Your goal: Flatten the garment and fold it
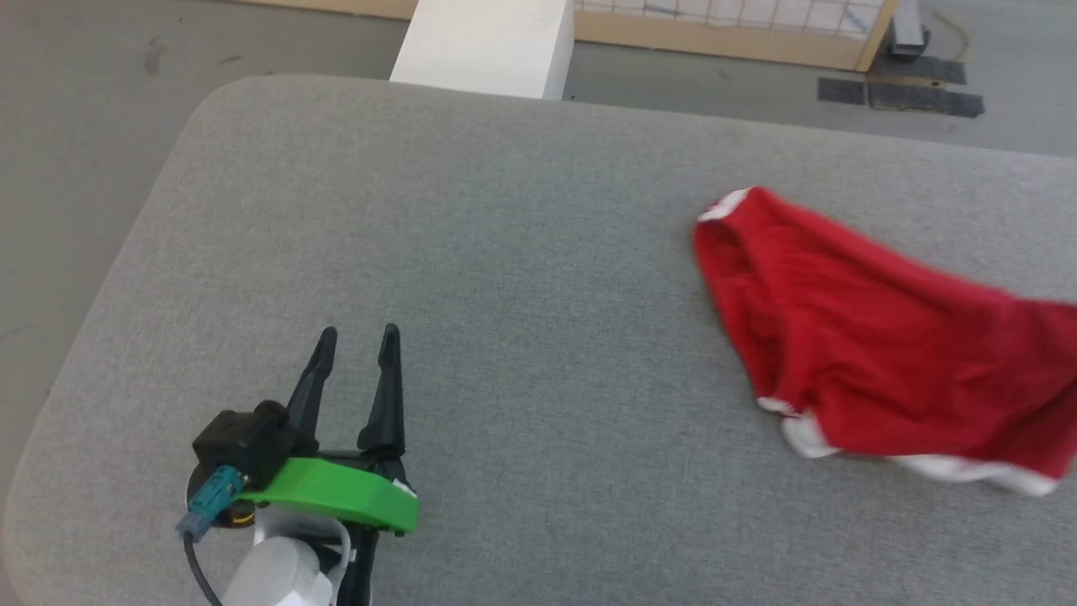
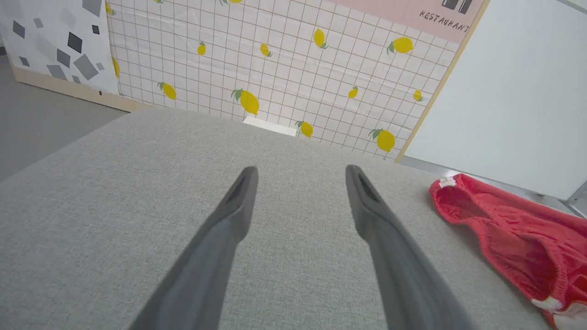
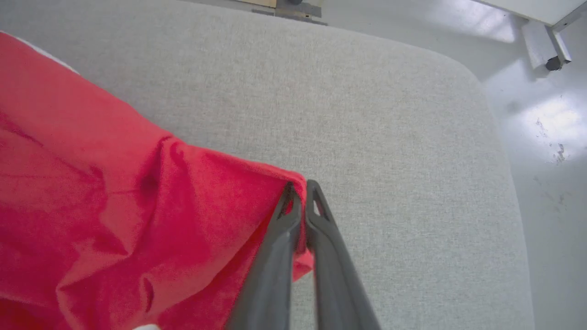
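Two end effectors — right (image 3: 300, 184) pinching garment (image 3: 114, 220), left (image 2: 300, 168) spread apart

The left gripper (image 2: 301, 168) spread wide over the grey desk (image 2: 114, 192).
Its two dark fingers (image 2: 229, 220) stand well apart, pointing along the cloth-covered surface. The red garment (image 2: 513, 233) lies rumpled on the desk to the right, apart from the fingers, its gathered waistband showing. Beyond the desk stands a lemon-patterned grid wall (image 2: 284, 59).

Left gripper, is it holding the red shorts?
No, the left gripper hangs with jaws open over the grey table, and the shorts lie apart beside it.
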